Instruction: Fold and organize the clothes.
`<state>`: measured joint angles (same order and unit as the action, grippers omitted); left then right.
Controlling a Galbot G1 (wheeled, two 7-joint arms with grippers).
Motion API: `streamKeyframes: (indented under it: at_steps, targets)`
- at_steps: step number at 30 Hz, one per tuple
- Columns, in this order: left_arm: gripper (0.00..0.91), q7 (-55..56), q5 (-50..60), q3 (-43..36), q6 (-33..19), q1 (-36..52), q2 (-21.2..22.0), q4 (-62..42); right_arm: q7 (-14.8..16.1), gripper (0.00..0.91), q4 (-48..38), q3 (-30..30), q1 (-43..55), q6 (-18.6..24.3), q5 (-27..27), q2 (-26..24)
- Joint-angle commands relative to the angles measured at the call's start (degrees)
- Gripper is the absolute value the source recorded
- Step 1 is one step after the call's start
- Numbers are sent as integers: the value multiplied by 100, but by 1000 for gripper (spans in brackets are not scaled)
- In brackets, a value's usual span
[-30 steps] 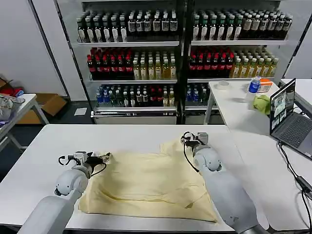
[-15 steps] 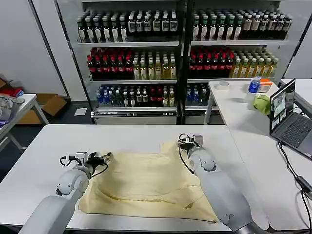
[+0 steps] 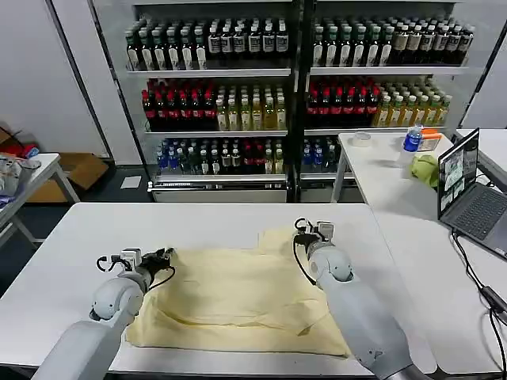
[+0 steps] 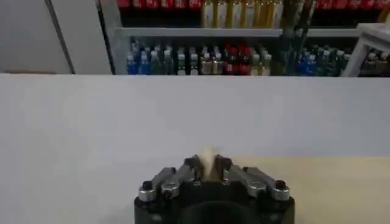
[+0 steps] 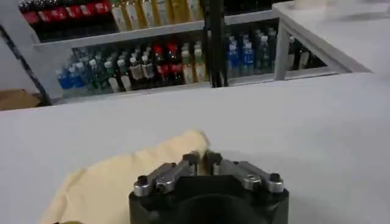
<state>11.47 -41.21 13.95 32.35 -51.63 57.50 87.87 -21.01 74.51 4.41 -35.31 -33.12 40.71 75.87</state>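
The clothes, one pale yellow T-shirt (image 3: 238,297), lie spread over the near half of the white table (image 3: 198,222), wrinkled along the front edge. My left gripper (image 3: 164,256) is shut on the shirt's far left corner; a tuft of cream cloth (image 4: 208,159) pokes up between its fingertips. My right gripper (image 3: 299,229) is shut on the far right corner, where the cloth rises in a small peak (image 3: 277,236). In the right wrist view the cloth (image 5: 116,179) runs from the gripper (image 5: 202,159) to the lower left over the table.
A second white table (image 3: 396,170) at the right carries a laptop (image 3: 467,190), a yellow-green cloth lump (image 3: 426,169) and a blue-capped bottle (image 3: 411,140). Shelves of bottles (image 3: 277,87) fill the back wall. A side table (image 3: 24,178) stands at far left.
Both grippers closed on the cloth. The left one drew slightly toward me and leftward with its corner; the right shifted a little left then back, and the shirt's front edge settled.
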Motion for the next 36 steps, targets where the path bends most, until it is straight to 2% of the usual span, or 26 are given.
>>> streamKeyframes:
  at_steps: [1, 9, 13, 23, 36]
  targets:
    - [50, -52, -49, 37, -36, -91, -67, 184, 66, 0, 304, 115, -91, 46, 40, -1]
    - [50, -69, -125, 189, -96, -212, -139, 535, 140, 0, 924, 167, -242, 437, -97, -131]
    - [50, -65, -229, 308, -108, -287, -199, 716, 157, 0, 1378, 212, -382, 499, -112, -251]
    - [40, -63, -402, 640, -91, -710, -403, 1316, 221, 0, 2615, 436, -1083, 347, -115, -645]
    - [40, -83, -443, 1223, -69, -1882, -647, 2472, 196, 0, 4358, 856, -2566, 180, -110, -1086]
